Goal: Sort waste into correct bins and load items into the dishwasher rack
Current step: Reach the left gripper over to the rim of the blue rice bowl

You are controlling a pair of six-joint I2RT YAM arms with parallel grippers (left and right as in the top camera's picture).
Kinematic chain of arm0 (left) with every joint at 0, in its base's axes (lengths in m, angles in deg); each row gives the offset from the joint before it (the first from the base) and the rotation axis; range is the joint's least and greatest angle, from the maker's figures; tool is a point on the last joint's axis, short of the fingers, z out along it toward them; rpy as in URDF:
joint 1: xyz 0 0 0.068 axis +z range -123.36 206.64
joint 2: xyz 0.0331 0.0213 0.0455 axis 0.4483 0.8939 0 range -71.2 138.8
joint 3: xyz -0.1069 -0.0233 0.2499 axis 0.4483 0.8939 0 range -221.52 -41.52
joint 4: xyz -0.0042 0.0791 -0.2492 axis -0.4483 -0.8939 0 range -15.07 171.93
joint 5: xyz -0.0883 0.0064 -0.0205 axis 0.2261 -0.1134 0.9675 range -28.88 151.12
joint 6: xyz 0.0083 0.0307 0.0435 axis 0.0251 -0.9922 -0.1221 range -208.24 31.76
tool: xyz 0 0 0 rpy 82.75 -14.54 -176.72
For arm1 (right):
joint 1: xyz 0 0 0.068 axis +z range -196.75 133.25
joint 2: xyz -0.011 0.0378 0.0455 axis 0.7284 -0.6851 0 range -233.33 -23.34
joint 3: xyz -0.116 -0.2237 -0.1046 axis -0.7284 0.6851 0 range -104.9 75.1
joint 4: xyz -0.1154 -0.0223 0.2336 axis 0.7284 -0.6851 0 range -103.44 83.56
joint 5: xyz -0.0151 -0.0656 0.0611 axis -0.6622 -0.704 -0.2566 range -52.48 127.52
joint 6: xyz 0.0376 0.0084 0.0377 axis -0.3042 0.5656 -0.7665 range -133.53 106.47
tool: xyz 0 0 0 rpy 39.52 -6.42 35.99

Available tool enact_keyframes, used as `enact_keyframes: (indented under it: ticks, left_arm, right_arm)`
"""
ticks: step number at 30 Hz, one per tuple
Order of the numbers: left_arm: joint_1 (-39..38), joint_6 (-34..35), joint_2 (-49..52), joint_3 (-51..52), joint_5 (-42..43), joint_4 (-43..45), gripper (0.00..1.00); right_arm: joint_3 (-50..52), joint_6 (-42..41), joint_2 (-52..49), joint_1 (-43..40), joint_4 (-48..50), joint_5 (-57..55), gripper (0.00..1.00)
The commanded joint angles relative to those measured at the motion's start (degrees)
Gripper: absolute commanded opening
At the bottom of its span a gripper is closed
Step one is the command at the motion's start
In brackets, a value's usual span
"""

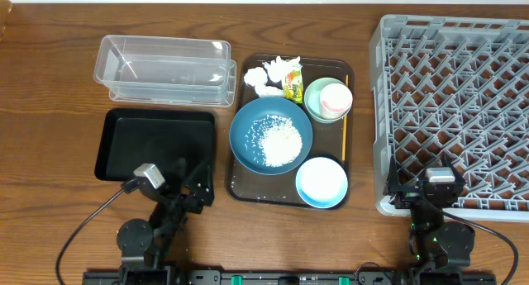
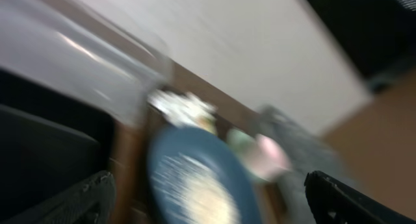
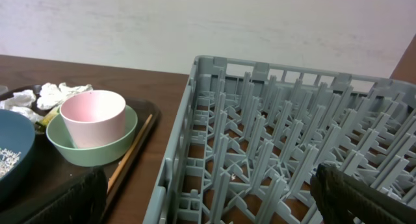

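Note:
On the brown serving tray [image 1: 236, 186], a large dark-blue bowl [image 1: 256, 120] holds a heap of rice [image 1: 278, 140]. Behind it lie crumpled tissues [image 1: 266, 76] and a yellow-green wrapper [image 1: 293, 84]. A pink cup [image 1: 336, 98] stands in the mint-green bowl [image 1: 315, 97]. The light-blue bowl [image 1: 321, 182] is at the tray's front and the yellow stick [image 1: 344, 130] lies along its right side. My left gripper [image 1: 193, 187] is open and empty over the black tray's [image 1: 153, 143] near right corner. My right gripper [image 1: 436, 171] is open and empty at the grey rack's [image 1: 463, 95] front edge.
The clear tub [image 1: 165, 66] stands behind the black tray. The left wrist view is motion-blurred; it shows the dark-blue bowl [image 2: 195, 185] ahead. The right wrist view shows the rack's pegs [image 3: 279, 139] and the pink cup [image 3: 96, 117] to the left.

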Motion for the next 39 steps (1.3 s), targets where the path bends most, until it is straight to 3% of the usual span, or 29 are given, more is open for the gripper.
enact_keyframes:
  ticks: [1,4,9,12,15,21,24,27,29,33,37,39]
  left_arm:
    - [-0.28,11.43,0.07,0.9,15.26,3.21,0.95]
    - [-0.28,11.47,0.09,-0.55,19.39,8.48,0.95]
    - [-0.28,10.97,3.52,-7.23,24.28,7.21,0.95]
    - [-0.28,7.34,9.62,-12.76,26.75,4.74,0.95]
    - [-0.28,-1.81,20.37,-20.61,29.29,-2.05,0.95]
    - [-1.09,-21.09,46.07,-41.53,28.06,-28.26,0.95]
    - [-1.18,-19.67,55.06,-48.06,29.35,-30.84,0.95]
    - [-1.4,-13.31,60.83,-50.25,34.45,-24.96,0.95]
    - [-2.89,-13.22,62.84,-50.66,35.36,-20.37,0.95]
    - [-10.58,-15.3,63.76,-53.72,19.06,-26.18,0.95]
    - [-22.73,-17.4,65.55,-60.81,-8.52,-40.09,0.95]
    - [-28.02,-17.66,68.11,-64.83,-18.27,-44.85,0.95]
  right_arm:
    - [0.26,0.39,0.24,-0.48,-0.04,-0.39,0.99]
    - [0.26,0.39,0.24,-0.48,-0.04,-0.39,0.99]
    - [0.26,0.39,0.24,-0.48,-0.04,-0.39,0.99]
    - [0.26,0.39,0.24,-0.48,-0.04,-0.39,0.99]
    - [0.26,0.39,0.24,-0.48,-0.04,-0.37,0.99]
    - [0.26,0.39,0.24,-0.48,-0.04,-0.39,0.99]
    - [0.26,0.39,0.24,-0.48,-0.04,-0.39,0.99]
    - [0.26,0.39,0.24,-0.48,-0.04,-0.39,0.99]
    - [0.26,0.39,0.24,-0.48,-0.04,-0.39,0.99]
    - [0.26,0.39,0.24,-0.48,-0.04,-0.39,0.99]
    - [0.26,0.39,0.24,-0.48,-0.04,-0.37,0.99]
    - [0.26,0.39,0.24,-0.48,-0.04,-0.39,0.99]
